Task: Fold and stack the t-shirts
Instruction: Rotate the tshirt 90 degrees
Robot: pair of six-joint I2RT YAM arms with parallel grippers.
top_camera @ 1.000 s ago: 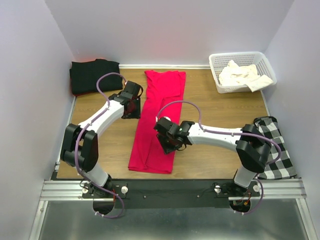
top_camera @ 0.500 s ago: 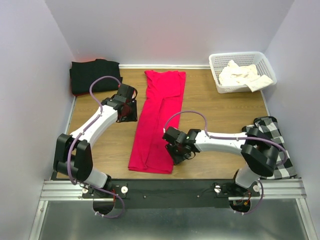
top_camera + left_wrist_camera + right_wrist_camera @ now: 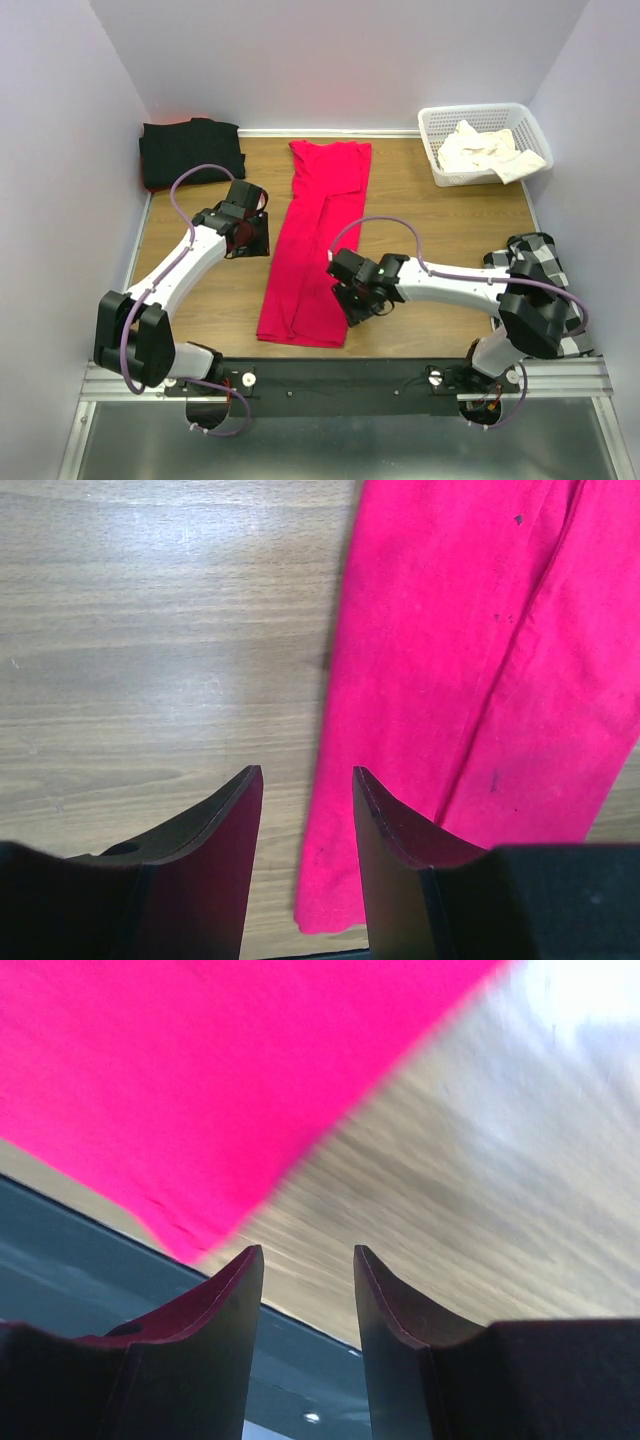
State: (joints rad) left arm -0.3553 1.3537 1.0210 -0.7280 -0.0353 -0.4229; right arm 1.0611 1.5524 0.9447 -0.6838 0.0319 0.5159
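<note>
The red t-shirt (image 3: 318, 235) lay as a long narrow strip down the centre of the frame, its sides folded inward, apparently ready for a crosswise fold. The black t-shirt (image 3: 190, 152) sat folded at upper left, likely the base of the stack. The cream t-shirt (image 3: 487, 148) lay crumpled in the white basket (image 3: 480, 110) at upper right. The left gripper (image 3: 305, 780) hovered beside the strip's left edge, jaws spread and empty. The right gripper (image 3: 307, 1255) hung by its lower right corner, jaws likewise apart.

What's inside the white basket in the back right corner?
A crumpled cream-white t-shirt fills the white basket, one part hanging over its near rim. The basket's floor beneath the cloth is covered.
</note>
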